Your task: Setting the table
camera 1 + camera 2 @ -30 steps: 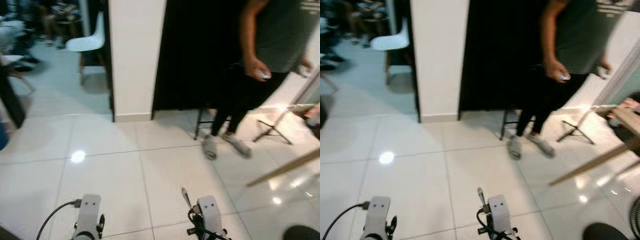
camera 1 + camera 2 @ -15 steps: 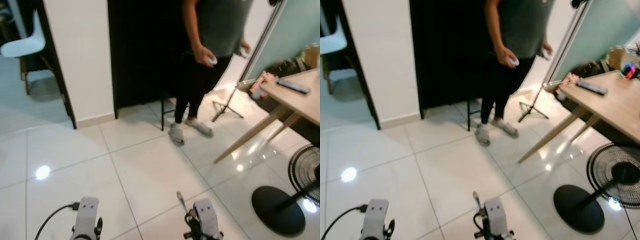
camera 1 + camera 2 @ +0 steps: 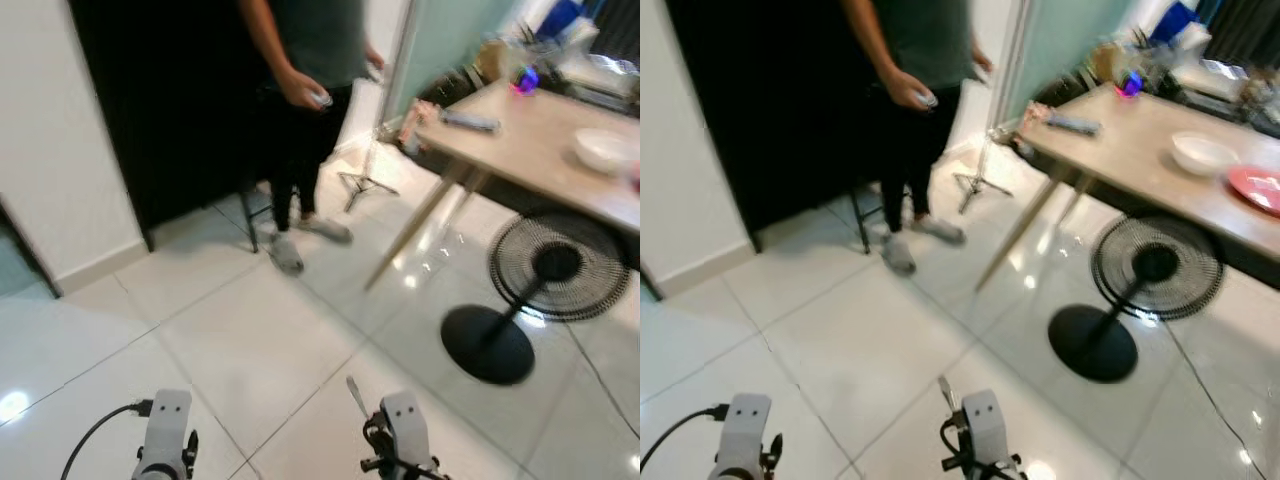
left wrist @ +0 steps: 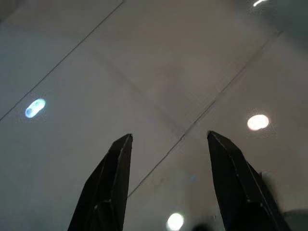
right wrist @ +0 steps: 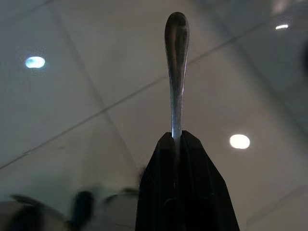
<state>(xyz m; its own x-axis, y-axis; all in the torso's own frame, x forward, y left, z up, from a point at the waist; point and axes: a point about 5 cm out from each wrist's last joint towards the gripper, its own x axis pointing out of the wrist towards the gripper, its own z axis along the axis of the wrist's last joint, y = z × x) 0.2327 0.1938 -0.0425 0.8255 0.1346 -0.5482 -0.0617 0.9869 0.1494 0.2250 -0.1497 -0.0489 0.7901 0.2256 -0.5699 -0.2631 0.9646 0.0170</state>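
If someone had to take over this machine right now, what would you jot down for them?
Right claw: shut on a metal utensil, handle end sticking out; which kind is hidden.
Left claw: open, empty, over bare floor.
Table: ahead to the right, holding a white bowl and a red plate.
A fan stands before it; a person is nearby.
Done: utensil in hand.
Left: reach the table, lay it by the dishes.

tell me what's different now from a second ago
The camera has swung to the robot's right: the wooden table with its white bowl and red plate, and the floor fan, have come into view, and the white chair has left it. Still the same: the right gripper clamps the metal utensil, the left gripper hangs open, and the person stands by the dark doorway.
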